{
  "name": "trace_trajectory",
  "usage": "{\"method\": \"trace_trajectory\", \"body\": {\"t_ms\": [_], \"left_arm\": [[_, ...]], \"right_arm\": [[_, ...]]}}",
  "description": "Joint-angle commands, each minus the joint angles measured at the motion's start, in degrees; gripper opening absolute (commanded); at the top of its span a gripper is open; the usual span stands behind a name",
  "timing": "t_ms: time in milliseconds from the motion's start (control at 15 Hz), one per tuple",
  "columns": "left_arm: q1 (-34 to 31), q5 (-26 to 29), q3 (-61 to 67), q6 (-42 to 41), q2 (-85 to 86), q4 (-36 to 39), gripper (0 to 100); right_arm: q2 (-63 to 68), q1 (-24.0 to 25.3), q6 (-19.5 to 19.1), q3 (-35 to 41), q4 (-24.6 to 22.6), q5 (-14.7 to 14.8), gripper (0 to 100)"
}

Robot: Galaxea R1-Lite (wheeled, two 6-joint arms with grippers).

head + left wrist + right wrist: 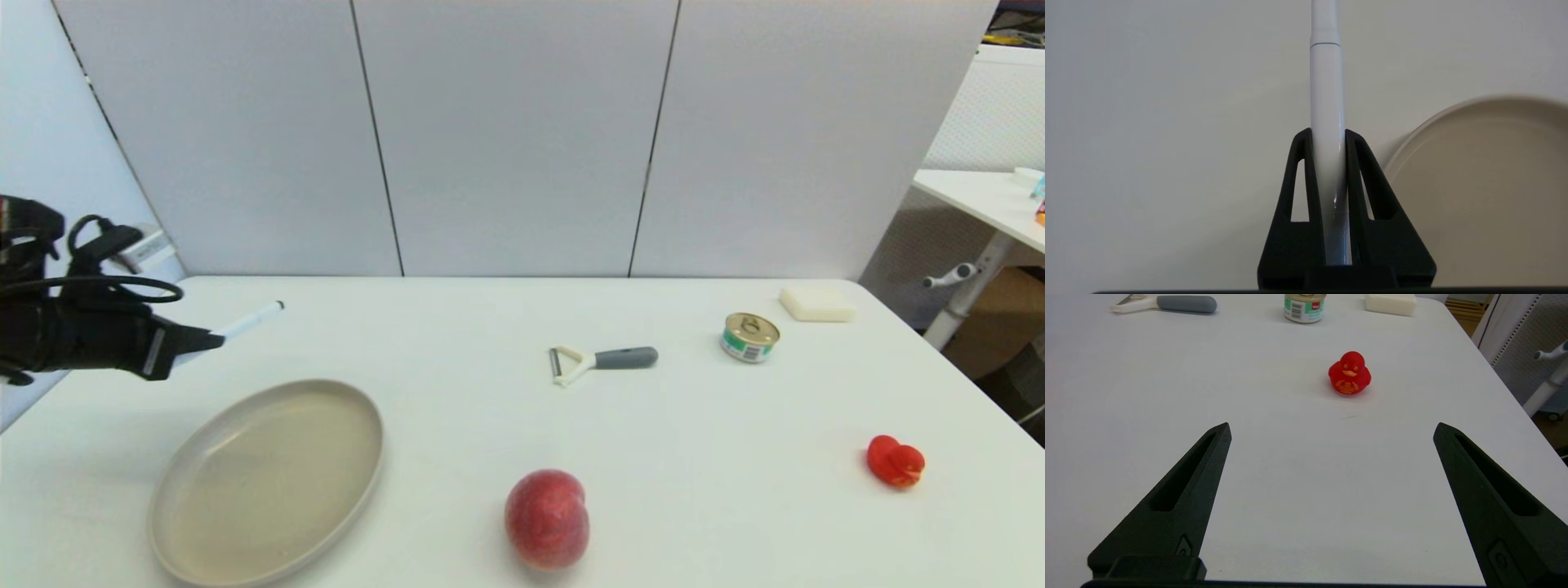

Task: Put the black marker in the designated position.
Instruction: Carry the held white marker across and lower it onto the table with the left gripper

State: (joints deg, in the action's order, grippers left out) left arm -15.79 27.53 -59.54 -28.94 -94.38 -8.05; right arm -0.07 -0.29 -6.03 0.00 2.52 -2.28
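You see the beige plate (269, 478) at the table's left, its near rim cut off. Above its far-left side your left gripper (214, 337) clamps the black marker (249, 320), whose rear half is hidden; your right gripper (1331, 430), fingers spread wide, hangs before the red duck (1349, 373).

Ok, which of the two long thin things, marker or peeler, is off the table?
The black marker, clamped in the left tool above the table; the grey-handled peeler lies flat mid-table.

A lab or test room, it seems — plain grey partition panels (522, 139) wall off a bare white surface (457, 327), and unrelated props (a peeler (602, 360), a tin can (749, 337), a red rubber duck (896, 461)) lie well apart; a second white desk (980, 196) stands beyond.
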Motion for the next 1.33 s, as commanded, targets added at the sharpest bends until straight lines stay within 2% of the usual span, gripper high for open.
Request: {"method": "trace_trajectory", "body": {"t_ms": [67,133,400,800,1333], "left_arm": [[-9.88,0.16,8.65,-0.06,7.37,1.63,0],[-13.39,0.16,12.43,-0.06,9.39,2.68,0],[-17.79,0.16,23.86,-0.06,10.80,10.24,0],[-18.23,0.16,31.85,0.11,7.37,20.09,0],[-18.14,0.25,31.94,0.11,4.20,22.28,0]], "right_arm": [[-0.10,0.03,-0.03,0.00,0.03,-0.01,100],[-0.10,0.03,-0.03,0.00,0.03,-0.01,100],[0.07,0.03,-0.03,0.00,0.03,-0.01,100],[0.07,0.03,-0.03,0.00,0.03,-0.01,100],[0.07,0.03,-0.03,0.00,0.03,-0.01,100]]}}
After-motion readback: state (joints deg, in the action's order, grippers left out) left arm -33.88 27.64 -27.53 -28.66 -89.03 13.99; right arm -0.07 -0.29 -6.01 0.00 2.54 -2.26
